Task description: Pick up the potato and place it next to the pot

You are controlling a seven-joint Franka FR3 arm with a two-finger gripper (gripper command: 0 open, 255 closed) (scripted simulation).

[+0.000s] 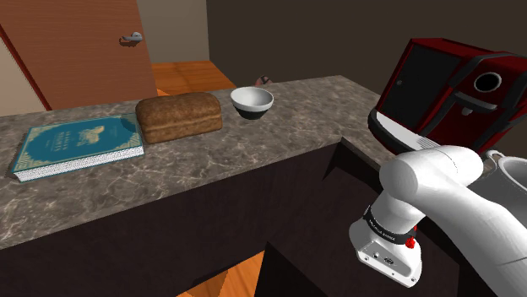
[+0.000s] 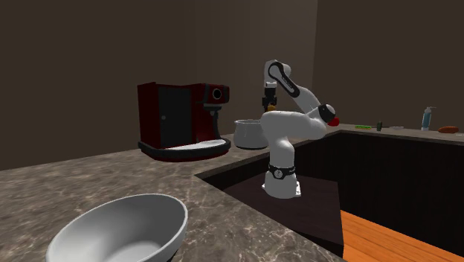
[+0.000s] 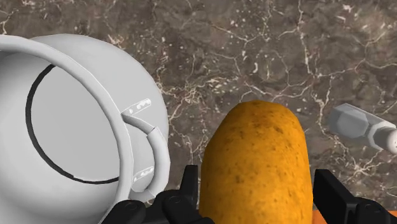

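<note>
The claw (image 3: 261, 198) is gripping the mottled orange potato (image 3: 257, 153) between both fingers (image 3: 189, 189), holding it above the marbled table (image 3: 254, 44) just beside the white pot (image 3: 145, 89), seemingly lining up the drop spot.

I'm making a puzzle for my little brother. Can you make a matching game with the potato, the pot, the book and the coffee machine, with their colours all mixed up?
Things:
1. potato
2. pot
3. book
4. coffee machine

Colours:
A. red and black
B. orange-brown
C. white
D. teal cover

Pairs: 1-B, 2-C, 3-D, 4-A
</note>
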